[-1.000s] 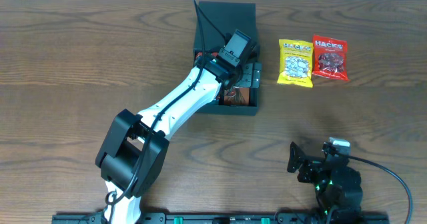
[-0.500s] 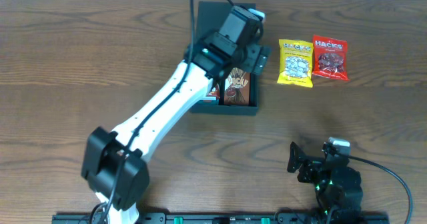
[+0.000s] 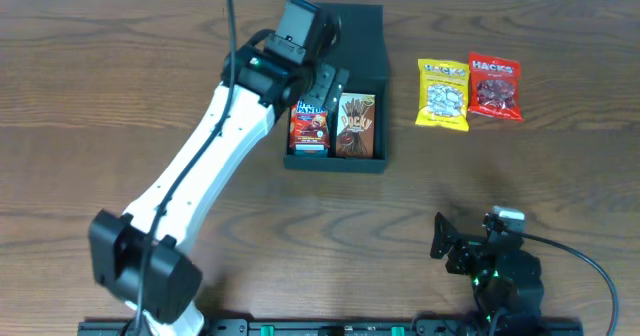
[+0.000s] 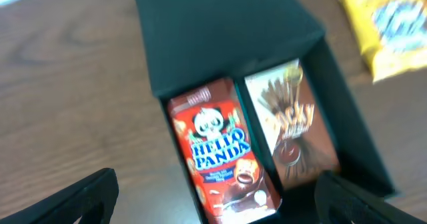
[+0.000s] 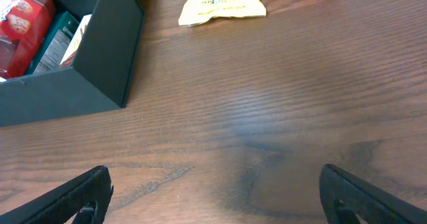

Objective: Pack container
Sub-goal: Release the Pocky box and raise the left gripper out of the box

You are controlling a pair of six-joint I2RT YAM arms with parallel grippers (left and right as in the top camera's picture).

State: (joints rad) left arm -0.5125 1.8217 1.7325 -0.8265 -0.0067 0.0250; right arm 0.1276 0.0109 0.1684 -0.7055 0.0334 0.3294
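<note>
The dark green container (image 3: 378, 51) stands open at the back middle of the table. It holds a red Hello Panda box (image 3: 309, 126) and a brown Pocky box (image 3: 355, 125) side by side; both show in the left wrist view, Hello Panda (image 4: 220, 147) left of Pocky (image 4: 293, 127). My left gripper (image 3: 325, 76) is open and empty above the container's left part. A yellow Hacks bag (image 3: 443, 94) and a red Hacks bag (image 3: 495, 87) lie to the container's right. My right gripper (image 5: 213, 197) is open and empty over bare table near the front right.
The container's front corner (image 5: 100, 71) and the yellow bag (image 5: 220, 1) show at the top of the right wrist view. The right arm's base (image 3: 495, 266) sits at the table's front edge. The left arm (image 3: 190, 186) stretches diagonally across the table's left half.
My left arm has lifted and swung back to the left above the container, uncovering the Hello Panda and Pocky boxes inside. The right arm has not moved.
</note>
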